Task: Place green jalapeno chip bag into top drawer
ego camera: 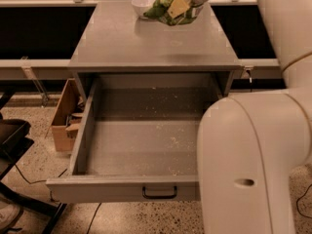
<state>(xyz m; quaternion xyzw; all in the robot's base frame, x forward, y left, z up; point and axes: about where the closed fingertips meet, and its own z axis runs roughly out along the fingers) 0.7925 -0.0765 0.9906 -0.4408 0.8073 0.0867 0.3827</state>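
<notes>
My gripper holds the green chip bag above the far edge of the tabletop, just beside the white bowl. Below the near edge, the drawer stands pulled open.

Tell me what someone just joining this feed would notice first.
The robot's big white arm fills the right foreground and hides the front right corner of the open drawer, whose grey floor is speckled with crumbs. At top centre, the end effector holds the green chip bag in the air over the back of the tabletop, right beside a white bowl.
</notes>
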